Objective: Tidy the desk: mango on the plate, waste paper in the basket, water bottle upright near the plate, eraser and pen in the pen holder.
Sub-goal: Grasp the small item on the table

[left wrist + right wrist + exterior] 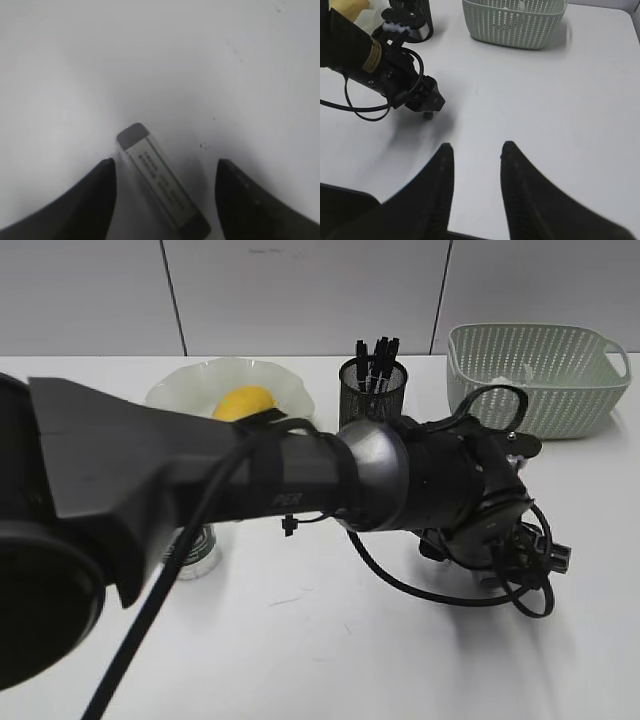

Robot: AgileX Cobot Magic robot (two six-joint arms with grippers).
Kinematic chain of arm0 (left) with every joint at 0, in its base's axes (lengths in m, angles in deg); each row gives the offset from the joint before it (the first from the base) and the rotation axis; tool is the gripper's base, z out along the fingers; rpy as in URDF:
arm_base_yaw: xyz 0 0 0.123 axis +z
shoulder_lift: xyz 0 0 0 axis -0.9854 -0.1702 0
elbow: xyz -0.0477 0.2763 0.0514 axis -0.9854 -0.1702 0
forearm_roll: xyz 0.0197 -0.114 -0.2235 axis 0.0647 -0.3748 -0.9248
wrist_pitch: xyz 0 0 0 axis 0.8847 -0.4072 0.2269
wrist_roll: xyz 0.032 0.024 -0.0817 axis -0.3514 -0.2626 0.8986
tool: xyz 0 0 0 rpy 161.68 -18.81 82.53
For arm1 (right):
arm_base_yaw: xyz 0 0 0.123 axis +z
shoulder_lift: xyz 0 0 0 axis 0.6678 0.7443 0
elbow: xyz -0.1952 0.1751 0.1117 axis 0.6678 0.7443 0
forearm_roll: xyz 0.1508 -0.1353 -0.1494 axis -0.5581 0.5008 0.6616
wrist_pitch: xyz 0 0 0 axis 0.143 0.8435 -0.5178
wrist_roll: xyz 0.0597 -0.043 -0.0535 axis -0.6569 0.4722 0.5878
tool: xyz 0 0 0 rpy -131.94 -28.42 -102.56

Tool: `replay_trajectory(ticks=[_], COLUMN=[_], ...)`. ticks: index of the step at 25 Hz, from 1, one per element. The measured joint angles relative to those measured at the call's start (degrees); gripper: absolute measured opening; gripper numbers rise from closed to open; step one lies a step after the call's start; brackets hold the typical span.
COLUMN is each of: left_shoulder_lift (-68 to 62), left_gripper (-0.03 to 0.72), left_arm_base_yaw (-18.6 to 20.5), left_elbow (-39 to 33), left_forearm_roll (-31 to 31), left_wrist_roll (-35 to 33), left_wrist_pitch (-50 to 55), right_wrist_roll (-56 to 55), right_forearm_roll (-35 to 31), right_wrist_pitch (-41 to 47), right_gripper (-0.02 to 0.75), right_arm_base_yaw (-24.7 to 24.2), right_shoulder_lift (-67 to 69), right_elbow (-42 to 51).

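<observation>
Left tool (165, 200): spread open, lowered over the bench (75, 60) so the eraser (161, 182) lies between its fingers, slanted, ready for gripping
Right tool (476, 172): parted, empty, held back clear
Pen holder (372, 388): well beyond the left tool; judged the eraser's destination

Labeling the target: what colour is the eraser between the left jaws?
White eraser with grey ends; left wrist view shows it best.

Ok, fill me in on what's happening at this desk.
The left gripper is low over the eraser, jaws open on either side of it, not yet closed. The right gripper hovers open and empty. The mango sits on the plate, and pens stand in the pen holder.
</observation>
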Motion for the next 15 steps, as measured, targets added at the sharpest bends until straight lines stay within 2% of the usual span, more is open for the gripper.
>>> replay_trajectory(ticks=[5,8,10,15], left_shoulder_lift=[-1.8,-2.0,-2.0,-0.2], left_gripper=[0.41,0.271,0.143,0.141], left_arm_base_yaw=[-0.9,-0.9,-0.9,-0.5], left_elbow=[1.7,2.0,2.0,1.8], left_forearm_roll=[1.6,2.6,4.0,8.9], left_wrist_roll=[0.5,0.5,0.5,0.3], left_wrist_pitch=[0.8,2.7,3.6,4.3], right_wrist_roll=[0.0,0.0,0.0,0.0], right_forearm_roll=[0.0,0.0,0.0,0.0], right_wrist_pitch=[0.0,0.0,0.0,0.0], right_gripper=[0.265,0.265,0.265,0.258], right_arm_base_yaw=[0.0,0.0,0.0,0.0], right_shoulder_lift=[0.0,0.0,0.0,0.0], right_elbow=[0.0,0.0,0.0,0.0])
